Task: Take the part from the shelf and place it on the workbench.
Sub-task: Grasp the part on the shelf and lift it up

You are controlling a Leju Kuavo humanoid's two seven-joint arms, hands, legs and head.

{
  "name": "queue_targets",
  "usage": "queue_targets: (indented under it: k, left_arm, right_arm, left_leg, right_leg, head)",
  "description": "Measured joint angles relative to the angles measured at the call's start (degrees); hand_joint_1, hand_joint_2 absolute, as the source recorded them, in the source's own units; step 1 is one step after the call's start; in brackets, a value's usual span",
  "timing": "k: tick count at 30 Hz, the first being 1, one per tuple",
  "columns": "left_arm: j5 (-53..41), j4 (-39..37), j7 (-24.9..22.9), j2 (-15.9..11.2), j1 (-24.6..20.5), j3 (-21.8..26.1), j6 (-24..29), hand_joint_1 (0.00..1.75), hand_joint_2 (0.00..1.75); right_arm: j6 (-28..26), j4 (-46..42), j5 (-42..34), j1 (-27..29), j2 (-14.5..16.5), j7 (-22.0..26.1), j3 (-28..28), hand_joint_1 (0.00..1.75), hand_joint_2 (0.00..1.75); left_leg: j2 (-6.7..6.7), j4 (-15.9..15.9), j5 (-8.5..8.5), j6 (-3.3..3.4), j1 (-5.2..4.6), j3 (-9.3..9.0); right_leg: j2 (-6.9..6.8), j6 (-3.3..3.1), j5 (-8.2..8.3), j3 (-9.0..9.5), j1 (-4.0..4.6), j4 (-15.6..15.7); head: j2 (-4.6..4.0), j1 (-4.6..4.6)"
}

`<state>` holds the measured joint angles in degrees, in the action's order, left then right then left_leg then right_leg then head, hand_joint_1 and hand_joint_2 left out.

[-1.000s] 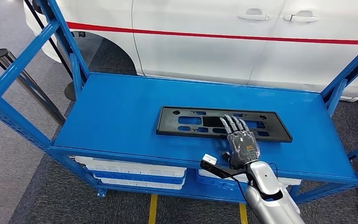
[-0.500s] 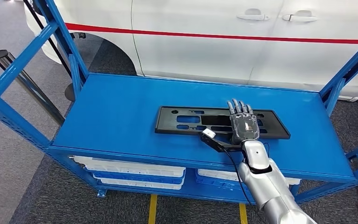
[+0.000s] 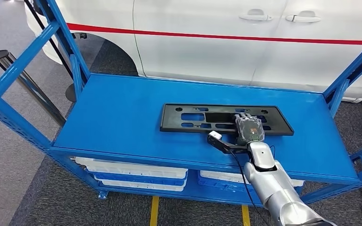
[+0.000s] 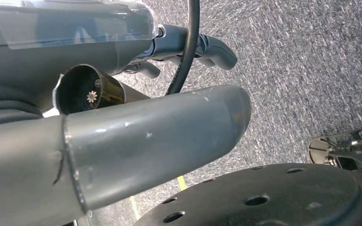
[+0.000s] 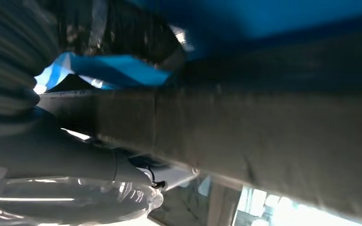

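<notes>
A long flat black part (image 3: 193, 117) with several cutouts lies across the blue top shelf (image 3: 118, 113). My right hand (image 3: 249, 128) rests over the part's right half, its fingers curled down into a cutout and gripping the near edge. In the right wrist view the part (image 5: 264, 136) runs close past the hand as a dark blurred band. My left hand (image 4: 160, 132) hangs over the grey carpet, holding nothing.
A white car (image 3: 217, 37) with a red stripe stands right behind the shelf. Blue uprights (image 3: 23, 61) frame both shelf ends. White trays (image 3: 136, 172) sit on the lower level. A black post (image 3: 28, 84) leans at the left.
My right hand has moved forward from the shelf's near edge onto the part, and its fingers have curled down. The part has shifted slightly.
</notes>
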<state>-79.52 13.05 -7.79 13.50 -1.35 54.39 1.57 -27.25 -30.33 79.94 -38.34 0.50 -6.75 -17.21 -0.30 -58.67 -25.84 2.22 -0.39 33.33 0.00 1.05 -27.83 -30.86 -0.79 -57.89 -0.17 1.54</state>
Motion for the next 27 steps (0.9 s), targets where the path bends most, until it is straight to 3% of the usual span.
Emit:
queue_targets:
  k: [9, 13, 20, 27]
  left_arm:
    - [1.62, 0.00, 1.20, -0.21, -0.06, 2.15, -0.82, 0.00, 0.00]
    - [2.67, 0.00, 2.10, -0.28, -0.07, 3.16, -0.97, 0.00, 1.75]
    - [4.20, 0.00, 4.18, -0.32, -0.05, 5.45, -0.87, 0.00, 1.75]
    - [3.69, 0.00, 2.67, -0.45, -0.03, 6.40, 0.02, 0.00, 1.75]
  right_arm:
    - [0.16, -4.04, -2.20, 2.67, 0.54, 3.14, 0.30, 1.75, 1.75]
    - [0.17, -6.69, -3.07, 4.24, 0.60, 3.89, 0.30, 1.75, 1.75]
    - [0.66, -14.47, -4.99, 8.65, 0.55, 5.24, 0.30, 1.75, 1.75]
    - [1.80, -26.48, -9.58, 12.28, -0.82, 7.05, 0.30, 1.75, 1.75]
  left_leg:
    - [0.01, 0.00, 0.00, 0.00, 0.01, -0.01]
    - [0.00, 0.00, 0.00, 0.00, 0.01, 0.01]
    - [0.00, 0.00, 0.00, 0.00, 0.01, 0.10]
    - [-0.02, 0.00, -0.01, 0.00, 0.00, 0.18]
  right_leg:
    - [0.01, 0.03, 0.01, -0.02, 0.01, -0.01]
    - [0.00, 0.03, 0.01, -0.04, 0.01, -0.01]
    - [0.00, 0.06, -0.02, -0.11, 0.00, -0.01]
    - [-0.01, 0.07, -0.02, -0.18, -0.02, -0.01]
  head:
    - [0.00, 0.00]
    - [0.00, 0.00]
    - [0.00, 0.00]
    - [0.00, 0.00]
